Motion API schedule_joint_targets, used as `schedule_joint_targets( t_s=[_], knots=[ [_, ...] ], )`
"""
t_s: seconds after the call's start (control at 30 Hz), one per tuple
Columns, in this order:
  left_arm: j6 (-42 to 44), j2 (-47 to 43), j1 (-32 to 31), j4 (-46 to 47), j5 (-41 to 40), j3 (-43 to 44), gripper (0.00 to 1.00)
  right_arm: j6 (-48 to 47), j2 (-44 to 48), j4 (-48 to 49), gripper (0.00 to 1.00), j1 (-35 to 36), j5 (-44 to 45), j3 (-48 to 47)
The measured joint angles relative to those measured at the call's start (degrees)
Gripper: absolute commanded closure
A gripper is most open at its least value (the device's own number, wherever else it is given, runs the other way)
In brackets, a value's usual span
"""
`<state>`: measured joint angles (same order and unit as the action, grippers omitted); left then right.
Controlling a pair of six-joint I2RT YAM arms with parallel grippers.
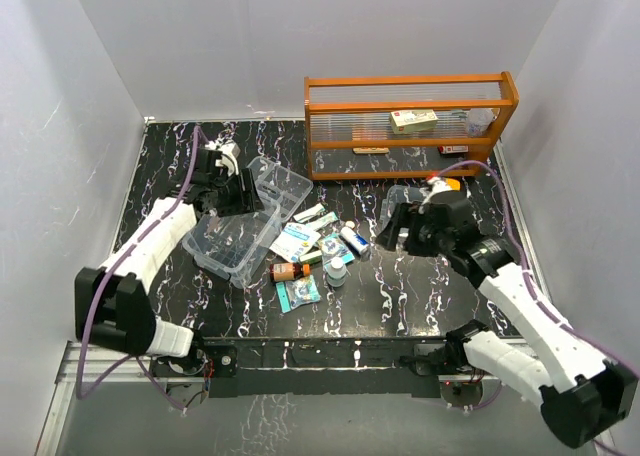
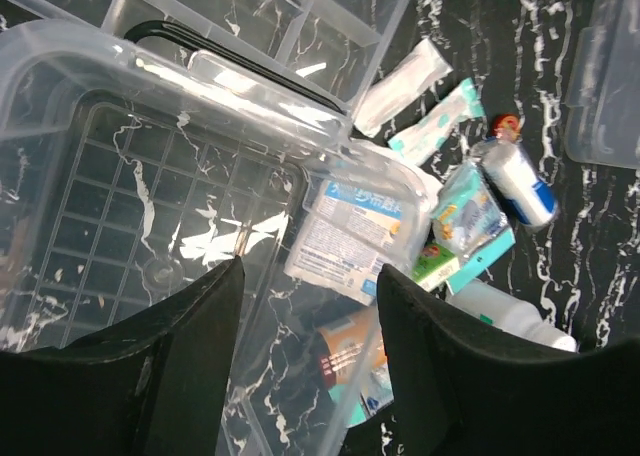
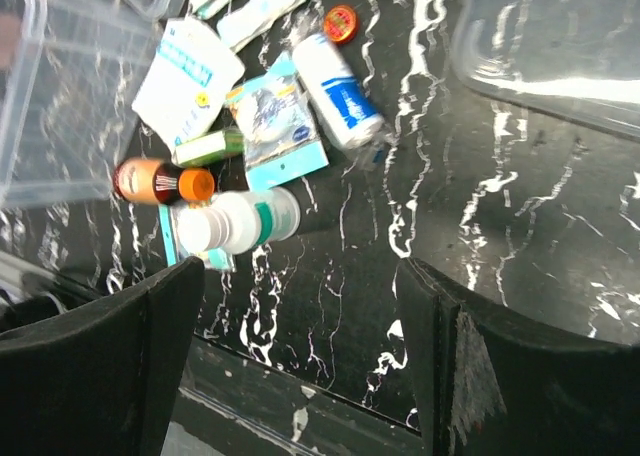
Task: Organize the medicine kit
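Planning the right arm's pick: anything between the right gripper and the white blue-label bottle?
Nothing visible. The right gripper hangs open above the table; the white blue-label bottle lies on its side at the medicine pile's edge, with only bare surface between them.

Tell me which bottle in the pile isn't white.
The brown-and-orange bottle lying beside the clear box; the blue-labelled bottle and the green-banded bottle are both white.
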<state>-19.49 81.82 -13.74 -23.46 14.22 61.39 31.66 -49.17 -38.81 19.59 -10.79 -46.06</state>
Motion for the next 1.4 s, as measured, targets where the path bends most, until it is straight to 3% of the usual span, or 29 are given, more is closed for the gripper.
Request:
schedule_joint_targets(
  t_s=[0.3,0.43,0.57,0.77,0.87,1.03,1.17,1.4],
  knots=[
    [-1.2,-14.5,0.0,-3.3,0.7,0.0,0.33,2.3,-14.4,2.4,0.23,32.8,20.4,-6.4],
    [-2.7,-20.2,0.0,-3.6,2.1,-0.4,0.28,4.3,-24.1,3.0,0.25,42.2,28.1,-10.8],
    [-3.8,-24.4,0.0,-3.8,3.0,-0.5,0.23,7.5,-30.8,1.8,0.27,43.9,34.6,-13.3],
    [-3.9,-25.7,0.0,-5.8,3.3,-0.5,0.18,9.6,-32.2,0.5,0.31,43.7,39.7,-13.4],
    [-3.8,-25.8,0.0,-6.7,3.3,-0.5,0.15,10.1,-33.2,0.5,0.40,43.7,40.3,-13.4],
    [-3.8,-26.4,0.0,-7.3,4.0,-0.5,0.11,10.7,-36.9,0.9,0.66,43.7,41.1,-13.5],
    [-3.7,-26.7,0.0,-8.1,4.3,-0.2,0.10,11.8,-38.2,0.8,0.80,43.7,41.8,-14.2],
    [-3.1,-26.8,0.0,-8.3,6.3,-0.2,0.07,12.0,-38.2,-0.9,0.84,43.6,41.6,-15.3]
  ],
)
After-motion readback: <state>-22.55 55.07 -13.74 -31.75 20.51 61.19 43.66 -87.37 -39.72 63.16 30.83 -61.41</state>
